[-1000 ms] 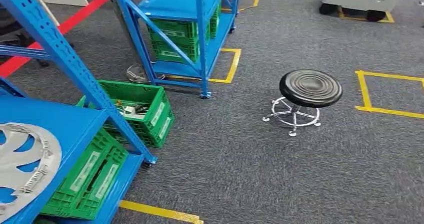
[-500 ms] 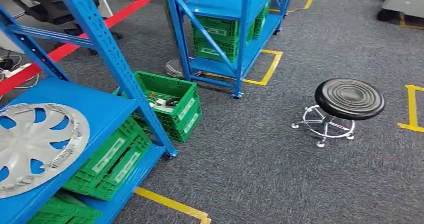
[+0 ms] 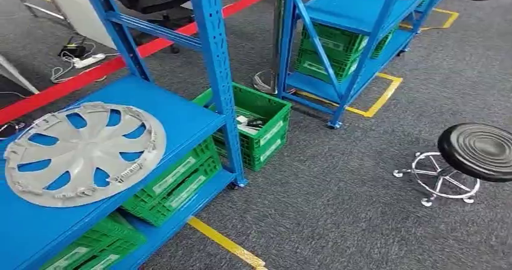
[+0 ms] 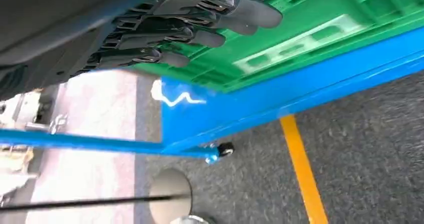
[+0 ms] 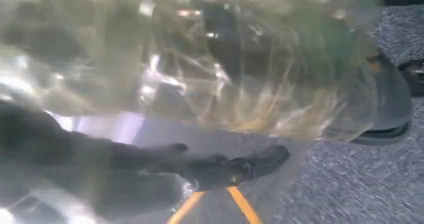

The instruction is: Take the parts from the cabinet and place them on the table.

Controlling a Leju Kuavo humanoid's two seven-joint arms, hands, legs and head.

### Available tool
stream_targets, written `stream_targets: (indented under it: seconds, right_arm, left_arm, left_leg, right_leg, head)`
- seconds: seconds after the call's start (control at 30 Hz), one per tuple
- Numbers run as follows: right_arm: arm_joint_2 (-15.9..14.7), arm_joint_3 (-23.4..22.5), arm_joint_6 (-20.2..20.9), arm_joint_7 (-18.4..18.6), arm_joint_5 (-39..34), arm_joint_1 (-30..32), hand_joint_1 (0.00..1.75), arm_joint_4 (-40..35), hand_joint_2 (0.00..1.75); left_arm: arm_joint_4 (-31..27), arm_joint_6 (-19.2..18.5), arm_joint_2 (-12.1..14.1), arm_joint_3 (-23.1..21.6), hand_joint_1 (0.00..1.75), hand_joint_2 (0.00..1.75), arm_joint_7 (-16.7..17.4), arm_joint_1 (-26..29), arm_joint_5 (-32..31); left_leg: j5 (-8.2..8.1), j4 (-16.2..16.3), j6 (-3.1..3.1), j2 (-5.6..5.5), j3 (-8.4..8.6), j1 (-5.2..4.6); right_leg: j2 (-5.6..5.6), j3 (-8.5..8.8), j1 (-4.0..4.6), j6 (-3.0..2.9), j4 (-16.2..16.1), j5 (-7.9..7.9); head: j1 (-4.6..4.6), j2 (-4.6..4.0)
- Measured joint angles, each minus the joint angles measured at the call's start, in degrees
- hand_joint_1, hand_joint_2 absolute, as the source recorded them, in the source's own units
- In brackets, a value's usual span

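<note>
Looking down, we see a hubcap (image 3: 81,152) lying flat on the near rack's (image 3: 181,116) blue shelf at 9 o'clock, green crates (image 3: 172,182) beneath it. A stool (image 3: 477,151) stands at 3 o'clock. Our left hand (image 4: 165,28) hangs empty, fingers straight and apart. Our right hand (image 5: 220,171) holds a clear crinkled plastic bag (image 5: 200,68); we cannot tell its contents.

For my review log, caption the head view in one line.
Silver wheel cover lying flat on blue shelf rack, green crates below, black stool on grey carpet.
</note>
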Motion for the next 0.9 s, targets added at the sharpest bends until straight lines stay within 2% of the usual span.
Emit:
stream_targets:
  seconds: [0.03,0.07,0.1,0.17,0.2,0.23,0.27,0.3,0.33,0.37,0.4,0.43,0.47,0.5,0.53,0.57,0.6,0.67,0.7,0.73,0.77,0.8,0.83,0.87,0.9]
  right_arm:
    - [0.00,-0.02,0.00,0.00,0.29,0.00,0.00,0.09,0.00]
    - [0.02,-0.02,-0.07,-0.02,0.68,0.02,0.00,0.13,0.00]
    - [0.02,0.00,-0.13,-0.44,1.12,-0.05,0.00,0.17,0.00]
    - [0.02,-0.02,-0.24,-0.46,1.45,-0.18,0.00,0.24,0.00]
    - [0.19,0.00,-0.28,-0.35,1.60,-0.15,0.00,0.24,0.00]
    - [0.22,0.00,-0.41,-0.24,1.73,-0.14,0.00,0.28,0.00]
    - [0.24,0.00,-0.50,-0.24,2.02,-0.06,0.00,0.33,0.00]
    - [0.26,0.00,-0.54,-0.24,2.36,0.06,0.00,0.35,0.00]
    - [0.26,0.00,-0.68,-0.24,2.65,0.13,0.00,0.35,0.00]
    - [0.26,0.00,-0.77,-0.22,2.69,0.17,0.00,0.37,0.00]
    - [0.28,0.00,-0.85,-0.22,2.87,0.16,0.00,0.37,0.00]
    - [0.31,0.00,-0.85,-0.22,3.06,0.15,0.00,0.37,0.00]
    - [0.33,0.00,-0.87,-0.22,3.28,0.11,0.00,0.37,0.00]
    - [0.37,0.00,-0.87,-0.22,3.65,0.09,0.00,0.39,0.00]
    - [0.39,0.00,-0.92,-0.22,4.13,0.07,0.00,0.39,0.00]
    - [0.46,0.00,-0.92,-0.22,4.76,0.15,0.00,0.39,0.00]
    - [0.52,-0.02,-0.94,-0.22,5.54,0.12,0.00,0.42,0.00]
    - [0.55,0.00,-1.01,-0.15,7.22,-0.19,0.00,0.52,0.00]
    - [0.55,0.00,-1.03,-0.04,8.11,-0.29,0.00,0.59,0.00]
    - [0.57,0.00,-1.07,0.11,8.60,-0.36,0.00,0.63,0.00]
    - [0.66,-0.02,-1.09,0.17,8.83,-0.25,0.00,0.66,0.00]
    - [0.66,-0.04,-1.16,0.02,8.88,-0.14,0.00,0.70,0.00]
    - [0.66,-0.02,-1.20,0.02,8.90,-0.04,0.00,0.79,0.00]
    - [0.70,-0.02,-1.18,0.02,8.96,0.00,0.00,0.85,0.00]
    - [0.74,0.00,-1.20,0.09,9.01,0.05,0.00,0.92,0.00]
  left_arm:
    - [0.00,0.00,0.00,0.00,0.00,0.00,-0.02,0.03,0.00]
    - [0.00,0.00,0.00,-0.04,0.00,0.00,-0.02,-0.14,0.00]
    - [0.00,0.00,0.00,-0.07,0.00,0.00,-0.05,-0.10,0.00]
    - [0.00,0.00,0.04,-0.26,0.00,0.00,-0.05,0.22,0.02]
    - [0.00,0.00,0.26,-0.33,0.00,0.00,-0.05,0.24,0.09]
    - [0.00,0.00,0.10,-0.35,0.00,0.00,-0.07,0.27,0.13]
    - [0.00,-0.02,0.18,-0.37,0.00,0.00,-0.09,0.15,0.17]
    - [0.00,-0.02,0.20,-0.37,0.00,0.00,-0.09,-0.12,0.26]
    - [0.00,-0.09,0.15,-0.37,0.00,0.00,-0.09,-0.19,0.26]
    - [0.00,-0.26,0.07,-0.37,0.00,0.00,-0.09,-0.20,0.24]
    - [0.00,-0.39,0.02,-0.39,0.00,0.00,-0.09,-0.08,0.24]
    - [0.00,-0.53,0.04,-0.44,0.00,0.00,-0.09,0.10,0.24]
    - [0.00,-0.52,0.07,-0.46,0.00,0.00,-0.09,0.15,0.24]
    - [0.00,-0.50,0.11,-0.48,0.00,0.00,-0.09,0.12,0.24]
    - [0.00,-0.50,0.13,-0.48,0.00,0.00,-0.09,0.04,0.24]
    - [0.00,-0.50,0.22,-0.48,0.00,0.00,-0.09,-0.15,0.24]
    - [0.00,-0.52,0.20,-0.46,0.00,0.00,-0.09,-0.42,0.24]
    - [0.00,-0.66,0.20,-0.48,0.00,0.00,-0.09,-0.20,0.22]
    - [0.00,-0.74,0.20,-0.48,0.00,0.00,-0.09,-0.13,0.20]
    - [0.00,-0.85,0.17,-0.48,0.00,0.00,-0.09,-0.01,0.11]
    - [0.00,-0.92,0.20,-0.50,0.00,0.00,-0.05,-0.15,0.04]
    - [0.02,-0.92,0.17,-0.50,0.00,0.00,-0.07,-0.42,-0.07]
    - [0.02,-0.92,0.02,-0.48,0.00,0.00,-0.05,-0.50,-0.15]
    - [0.02,-0.92,-0.02,-0.50,0.00,0.00,-0.05,-0.53,-0.20]
    - [0.02,-0.92,-0.09,-0.50,0.00,0.00,-0.05,-0.49,-0.20]
  left_leg:
    - [-0.04,0.00,-0.17,-0.63,-0.04,0.05]
    - [-0.11,0.40,-0.57,-1.40,-0.36,-0.23]
    - [0.13,0.29,-0.90,-1.94,-0.72,-0.04]
    - [0.63,0.18,-1.77,-3.40,-1.10,0.40]
    - [0.38,0.31,-1.98,-3.77,-1.25,0.36]
    - [-0.58,1.20,-2.25,-0.24,-1.54,0.10]
    - [-2.54,4.10,-2.61,2.48,-2.89,0.07]
    - [-4.89,8.58,-2.91,3.59,-5.11,0.16]
    - [-6.92,13.29,-3.10,3.95,-7.33,0.27]
    - [-8.10,17.16,-3.27,4.04,-9.22,0.40]
    - [-7.67,18.08,-3.40,4.09,-9.65,0.49]
    - [-6.06,16.58,-3.40,4.18,-8.86,0.52]
    - [-3.58,12.87,-3.29,4.40,-6.87,0.51]
    - [-0.96,7.68,-3.03,5.20,-4.05,0.43]
    - [0.84,3.01,-2.54,7.40,-1.44,0.19]
    - [0.14,0.72,-2.18,10.44,-0.34,-0.49]
    - [0.03,0.36,-1.58,9.91,-0.38,-0.49]
    - [-0.01,0.34,-1.18,8.49,-0.82,-0.65]
    - [0.26,-0.12,-0.78,7.66,-0.66,-0.47]
    - [0.60,-0.51,-0.38,7.16,-0.30,-0.07]
    - [0.71,-0.54,-0.08,6.56,-0.35,0.06]
    - [0.75,-0.53,0.01,5.75,-0.51,0.07]
    - [0.76,-0.52,0.10,4.96,-0.61,0.06]
    - [0.76,-0.49,0.10,4.13,-0.62,0.05]
    - [0.76,-0.47,0.10,3.28,-0.55,0.05]
  right_leg:
    - [2.70,1.41,-0.24,-0.15,-3.41,0.68]
    - [4.23,1.88,-0.46,-0.22,-4.61,0.22]
    - [3.49,2.15,-0.28,-0.38,-4.39,0.19]
    - [2.33,2.25,0.07,-1.06,-4.35,0.38]
    - [1.47,2.46,-0.39,-1.60,-4.96,0.73]
    - [0.74,2.69,-0.27,-1.84,-5.23,0.82]
    - [-0.06,2.69,-0.18,-2.26,-5.26,0.78]
    - [-0.99,2.64,-0.11,-2.40,-5.25,0.67]
    - [-1.91,2.62,-0.05,-2.51,-5.25,0.59]
    - [-2.83,2.60,0.00,-2.59,-5.24,0.51]
    - [-3.64,2.68,0.02,-2.62,-5.24,0.45]
    - [-4.37,2.77,0.03,-2.58,-5.24,0.33]
    - [-5.06,2.98,0.04,-2.55,-5.24,0.23]
    - [-5.81,3.29,0.05,-2.39,-5.24,0.06]
    - [-6.41,3.58,0.14,-2.23,-5.25,-0.10]
    - [-6.96,3.62,0.52,-1.87,-5.12,-0.45]
    - [-7.51,3.31,0.66,-1.52,-5.06,-0.62]
    - [-9.12,4.16,0.69,-1.07,-5.38,-0.74]
    - [-9.81,4.57,0.73,-0.69,-5.47,-0.92]
    - [-7.23,4.17,0.50,-0.16,-4.88,-1.64]
    - [-3.63,3.30,0.33,0.03,-2.86,-3.03]
    - [-1.93,1.21,0.20,0.13,1.42,-5.32]
    - [-1.36,-1.40,0.20,0.21,6.70,-7.65]
    - [-1.22,-3.80,0.22,0.25,11.19,-9.07]
    - [-1.21,-5.14,0.22,0.24,13.23,-9.01]
  head:
    - [0.04,0.00]
    - [-0.04,-0.02]
    - [-0.09,0.00]
    - [-0.11,-0.02]
    - [0.02,0.00]
    - [-0.26,-0.02]
    - [-0.75,0.00]
    - [-0.79,0.00]
    - [-0.79,0.00]
    - [-0.79,0.00]
    - [-0.81,0.00]
    - [-0.81,0.00]
    - [-0.83,0.00]
    - [-0.81,0.00]
    - [-0.83,0.00]
    - [-0.81,0.00]
    - [-0.85,0.00]
    - [-0.70,0.00]
    - [-0.83,0.00]
    - [-0.68,0.00]
    - [-0.35,0.00]
    - [-0.17,0.00]
    - [-0.15,0.00]
    - [-0.18,0.00]
    - [-0.18,0.00]
